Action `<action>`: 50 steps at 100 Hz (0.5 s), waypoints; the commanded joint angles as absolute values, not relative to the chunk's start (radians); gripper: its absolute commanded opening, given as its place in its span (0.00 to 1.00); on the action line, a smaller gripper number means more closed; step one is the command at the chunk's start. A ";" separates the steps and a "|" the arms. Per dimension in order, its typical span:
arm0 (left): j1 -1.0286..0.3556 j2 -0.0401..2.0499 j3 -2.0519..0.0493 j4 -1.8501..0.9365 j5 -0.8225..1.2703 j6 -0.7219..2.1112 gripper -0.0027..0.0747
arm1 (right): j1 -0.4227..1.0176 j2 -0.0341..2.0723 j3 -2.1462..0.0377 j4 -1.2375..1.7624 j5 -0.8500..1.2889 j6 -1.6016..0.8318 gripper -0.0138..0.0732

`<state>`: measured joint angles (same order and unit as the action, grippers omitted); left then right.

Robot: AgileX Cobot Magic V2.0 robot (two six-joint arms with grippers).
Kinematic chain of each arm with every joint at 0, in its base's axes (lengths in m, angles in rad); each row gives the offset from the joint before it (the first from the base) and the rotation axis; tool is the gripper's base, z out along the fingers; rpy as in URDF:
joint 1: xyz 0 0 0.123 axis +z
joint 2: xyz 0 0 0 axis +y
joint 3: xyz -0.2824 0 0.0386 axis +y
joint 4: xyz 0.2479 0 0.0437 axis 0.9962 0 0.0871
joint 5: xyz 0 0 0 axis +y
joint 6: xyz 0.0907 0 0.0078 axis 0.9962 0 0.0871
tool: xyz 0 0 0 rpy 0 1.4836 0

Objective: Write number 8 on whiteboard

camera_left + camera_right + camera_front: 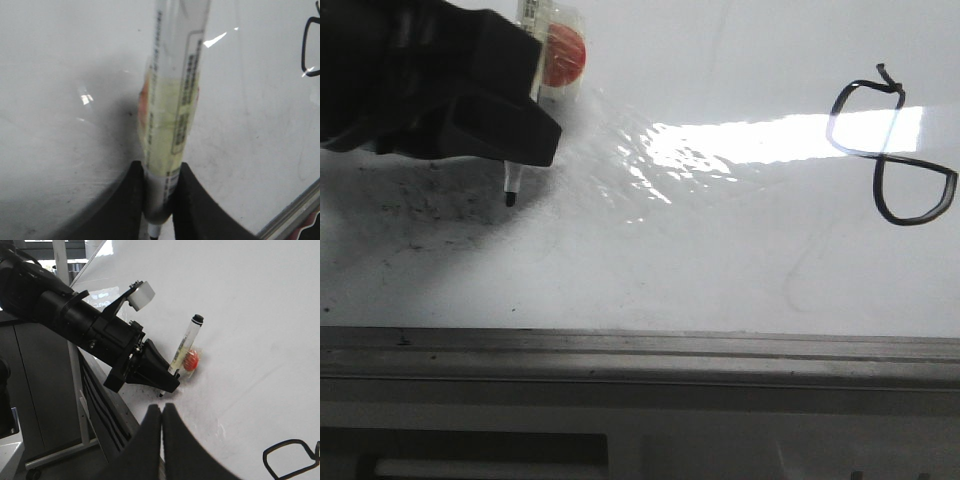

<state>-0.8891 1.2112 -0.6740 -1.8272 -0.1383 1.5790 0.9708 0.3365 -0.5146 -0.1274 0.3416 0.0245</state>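
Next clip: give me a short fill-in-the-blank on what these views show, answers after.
1. The left tool is shut on a ____.
2. The figure drawn on the whiteboard is the number ____.
3. In the front view, the 8 lies to the ____ of the marker.
4. The right tool's jaws are ____.

Answers: marker; 8; right; shut

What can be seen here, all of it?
whiteboard: one, glossy white with grey smudges, fills the scene.
number 8: one, black, tilted, drawn on the board's right side.
marker pen: one, clear barrel with black tip, at the left, tip near the board.
red-orange round piece: one, taped to the pen.
metal edge strip: one, grey, along the board's near edge.
left gripper: black, shut on the pen.
right gripper: black, shut, empty.
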 commanded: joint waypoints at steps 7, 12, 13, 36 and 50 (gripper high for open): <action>-0.914 1.258 -0.736 -1.864 -0.168 1.495 0.01 | 0.965 0.342 -0.549 -0.134 0.266 0.025 0.09; -0.914 1.284 -0.746 -1.864 -0.166 1.463 0.01 | 0.965 0.342 -0.549 -0.134 0.266 0.025 0.09; -0.914 1.286 -0.750 -1.864 -0.166 1.459 0.01 | 0.965 0.342 -0.549 -0.134 0.266 0.025 0.09; -0.914 1.353 -0.799 -1.864 -0.234 1.408 0.01 | 0.965 0.342 -0.549 -0.114 0.266 0.025 0.09; -0.914 1.358 -0.806 -1.864 -0.237 1.393 0.01 | 0.965 0.342 -0.549 -0.106 0.266 0.025 0.09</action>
